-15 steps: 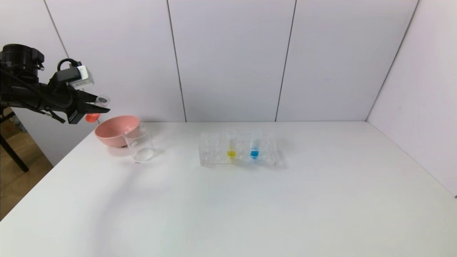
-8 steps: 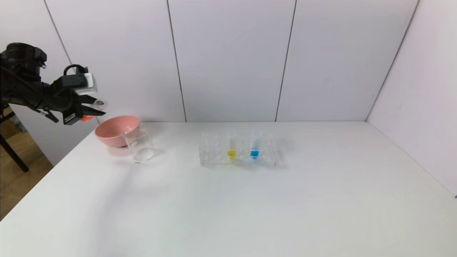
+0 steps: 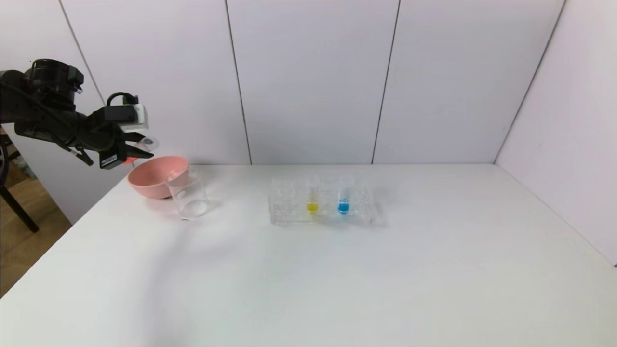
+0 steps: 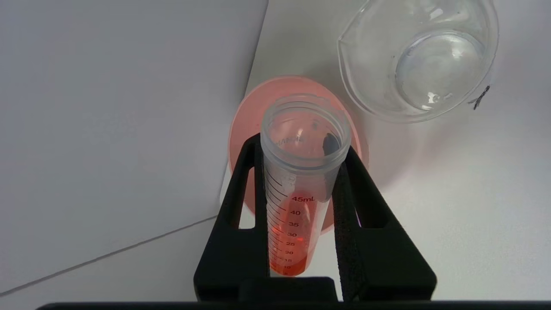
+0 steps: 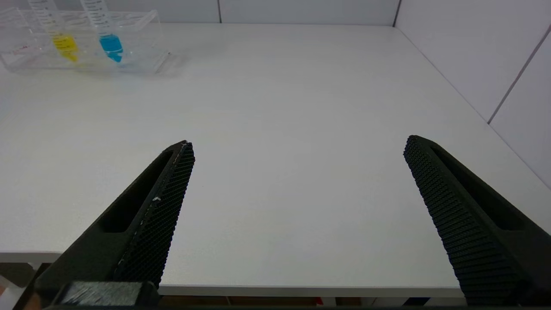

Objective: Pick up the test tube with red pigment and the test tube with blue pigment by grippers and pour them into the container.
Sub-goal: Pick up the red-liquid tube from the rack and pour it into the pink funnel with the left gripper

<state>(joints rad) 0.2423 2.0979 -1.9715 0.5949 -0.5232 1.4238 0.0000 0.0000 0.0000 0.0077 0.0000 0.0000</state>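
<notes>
The left gripper [image 3: 137, 150] clamps the test tube with red pigment [image 4: 301, 172], tilted, at far left. The container [image 3: 188, 196] stands down and right of it, beside a pink bowl [image 3: 155, 176]. The right gripper [image 5: 297, 181] sits open, idle.

You get bright, even light; soft shadows fall beside the clear glass beaker [image 3: 188, 197] and clear plastic rack [image 3: 322, 202], left of centre.

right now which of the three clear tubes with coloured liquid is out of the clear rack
The red-liquid clear tube, clamped in the left gripper above the pink bowl; yellow and blue tubes stand racked.
</notes>
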